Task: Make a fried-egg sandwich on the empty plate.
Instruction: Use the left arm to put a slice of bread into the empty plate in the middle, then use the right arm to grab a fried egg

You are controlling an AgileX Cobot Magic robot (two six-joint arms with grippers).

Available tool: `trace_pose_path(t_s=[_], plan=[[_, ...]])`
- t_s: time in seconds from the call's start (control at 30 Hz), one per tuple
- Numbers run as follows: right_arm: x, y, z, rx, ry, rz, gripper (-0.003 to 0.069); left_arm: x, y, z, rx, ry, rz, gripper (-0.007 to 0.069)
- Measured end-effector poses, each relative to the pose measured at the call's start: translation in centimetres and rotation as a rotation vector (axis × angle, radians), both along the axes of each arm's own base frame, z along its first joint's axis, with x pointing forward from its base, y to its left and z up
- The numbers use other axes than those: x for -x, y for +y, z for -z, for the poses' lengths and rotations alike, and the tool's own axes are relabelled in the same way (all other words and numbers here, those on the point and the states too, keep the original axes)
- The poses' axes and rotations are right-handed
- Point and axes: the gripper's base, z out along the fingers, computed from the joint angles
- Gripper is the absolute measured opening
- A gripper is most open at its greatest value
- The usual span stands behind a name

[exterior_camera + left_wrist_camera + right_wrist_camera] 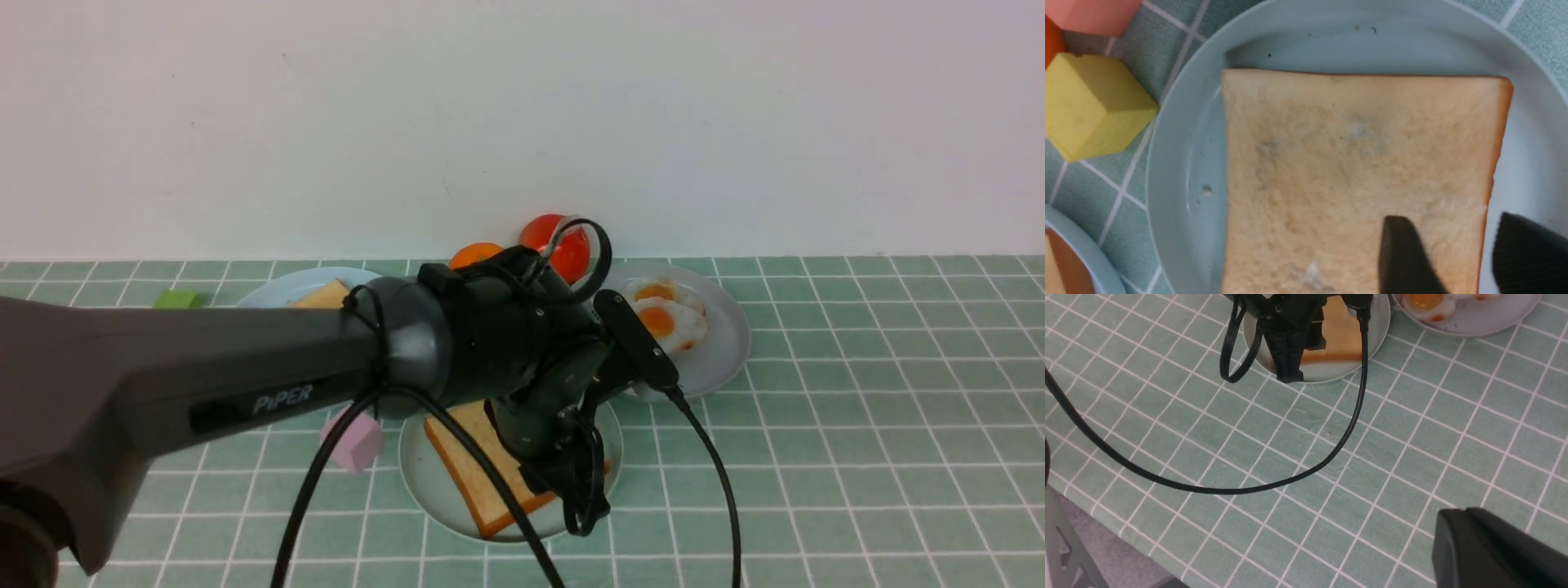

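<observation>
One toast slice (461, 465) lies flat on the mint-green plate (420, 486) at the front centre. My left gripper (575, 494) hangs low over the slice's right edge, partly hiding it. In the left wrist view the toast (1351, 163) fills the plate (1180, 163); the left gripper (1453, 232) is open, one finger over the toast and the other beyond the crust. A second toast (326, 294) lies on the light blue plate (282, 287). Two fried eggs (669, 314) lie on the grey plate (727, 343). My right gripper (1449, 526) is shut and empty above bare tablecloth, outside the front view.
A pink block (355, 441) sits left of the mint plate; a yellow block (1090, 106) shows beside it in the left wrist view. A green block (178, 300), an orange ball (473, 255) and a red ball (563, 245) stand at the back. A black cable (1290, 477) loops over the cloth.
</observation>
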Motion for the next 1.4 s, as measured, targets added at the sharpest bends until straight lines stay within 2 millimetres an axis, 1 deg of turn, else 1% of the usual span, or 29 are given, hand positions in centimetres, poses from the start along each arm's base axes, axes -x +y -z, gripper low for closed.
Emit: trace_pose_path(t_s=[0.07, 0.13, 0.17, 0.2, 0.27, 0.33, 0.37, 0.4, 0.43, 0.47, 0.5, 0.57, 0.6, 0.63, 0.67, 0.73, 0.83, 0.9, 0.93, 0.97, 1.0, 1.03, 1.07, 1.1, 1.13, 1.2, 1.27, 1.33, 1.4], plan=[[0.0, 0.0, 0.0, 0.000, 0.000, 0.000, 0.0032, 0.0, 0.0, -0.1, 0.006, 0.002, -0.006, 0.0402], [0.0, 0.0, 0.0, 0.004, -0.003, 0.002, 0.0032, 0.2, 0.0, -0.3, 0.029, 0.018, -0.041, 0.0443], [0.0, 0.0, 0.0, 0.005, -0.004, 0.003, 0.0032, 0.2, 0.0, -0.4, 0.035, 0.023, -0.051, 0.0447], [-0.1, -0.1, 0.0, 0.012, -0.015, 0.008, 0.0032, 0.5, 0.1, -1.2, 0.060, 0.040, -0.085, 0.0465], [-0.7, -0.1, 0.2, 0.008, -0.058, 0.028, 0.0034, 1.0, 0.2, -3.3, 0.105, 0.064, -0.142, 0.0461], [-1.6, 0.1, 0.7, -0.007, -0.097, 0.050, 0.0037, 1.8, 0.6, -6.7, 0.183, 0.057, -0.183, 0.0408], [-2.1, 0.2, 1.0, -0.013, -0.106, 0.059, 0.0038, 2.5, 1.0, -8.8, 0.231, 0.054, -0.204, 0.0356], [-2.7, 0.4, 1.2, -0.022, -0.115, 0.071, 0.0039, 2.9, 1.3, -10.0, 0.258, 0.053, -0.217, 0.0304], [-3.5, 0.6, 1.6, -0.033, -0.119, 0.087, 0.0041, 3.8, 2.1, -12.1, 0.302, 0.042, -0.225, 0.0244], [-4.7, 1.0, 2.0, -0.044, -0.110, 0.108, 0.0043, 4.9, 3.1, -14.4, 0.351, 0.018, -0.228, 0.0147], [-5.2, 1.2, 2.2, -0.048, -0.104, 0.118, 0.0043, 5.7, 3.9, -15.8, 0.382, 0.000, -0.227, 0.0083], [-7.3, 1.9, 3.2, -0.049, -0.060, 0.143, 0.0048, 7.7, 5.9, -18.5, 0.448, -0.045, -0.222, -0.0004], [-8.4, 2.2, 3.8, -0.042, -0.027, 0.156, 0.0050, 8.6, 6.8, -19.3, 0.475, -0.064, -0.220, -0.0013], [-9.5, 2.4, 4.2, -0.037, 0.005, 0.171, 0.0053, 10.0, 8.2, -20.6, 0.526, -0.099, -0.213, -0.0013], [-10.4, 2.6, 4.7, -0.030, 0.033, 0.184, 0.0054, 11.0, 9.1, -21.2, 0.560, -0.121, -0.208, -0.0014], [-13.2, 2.7, 5.4, -0.031, 0.088, 0.229, 0.0059, 13.7, 11.8, -22.4, 0.660, -0.185, -0.193, -0.0014], [-16.9, 2.6, 6.8, -0.075, 0.175, 0.298, 0.0074, 17.3, 15.3, -22.5, 0.784, -0.268, -0.168, -0.0014], [-19.0, 2.5, 8.0, -0.117, 0.243, 0.340, 0.0091, 18.9, 16.8, -21.5, 0.838, -0.299, -0.158, -0.0014], [-19.1, 2.5, 7.8, -0.127, 0.237, 0.340, 0.0097, 19.0, 17.0, -21.4, 0.845, -0.302, -0.157, -0.0014], [-20.9, 2.6, 8.9, -0.170, 0.294, 0.368, 0.0129, 20.5, 18.4, -20.3, 0.907, -0.329, -0.156, -0.0014], [-21.7, 2.6, 9.4, -0.186, 0.310, 0.374, 0.0155, 21.0, 18.9, -19.7, 0.938, -0.341, -0.157, -0.0014], [-22.2, 2.7, 9.5, -0.196, 0.312, 0.375, 0.0167, 21.3, 19.2, -19.6, 0.950, -0.348, -0.156, -0.0014], [-23.1, 2.7, 10.2, -0.213, 0.336, 0.384, 0.0192, 21.6, 19.5, -19.0, 0.972, -0.359, -0.158, -0.0014], [-25.0, 2.7, 11.3, -0.242, 0.367, 0.396, 0.0260, 21.9, 19.9, -18.0, 0.995, -0.378, -0.158, -0.0014], [-25.2, 2.7, 11.4, -0.246, 0.371, 0.399, 0.0260, 21.9, 19.9, -17.9, 0.999, -0.378, -0.159, -0.0014], [-27.7, 2.4, 13.3, -0.297, 0.415, 0.437, 0.0344, 22.1, 20.2, -17.4, 1.018, -0.396, -0.164, -0.0014], [-29.2, 2.1, 14.6, -0.322, 0.439, 0.461, 0.0388, 22.0, 20.2, -17.4, 1.034, -0.403, -0.169, -0.0014], [-30.3, 1.9, 15.7, -0.340, 0.459, 0.479, 0.0409, 22.0, 20.1, -17.4, 1.043, -0.408, -0.169, -0.0014], [-32.0, 1.7, 17.4, -0.368, 0.485, 0.500, 0.0430, 22.0, 20.1, -17.6, 1.056, -0.427, -0.159, -0.0014]])
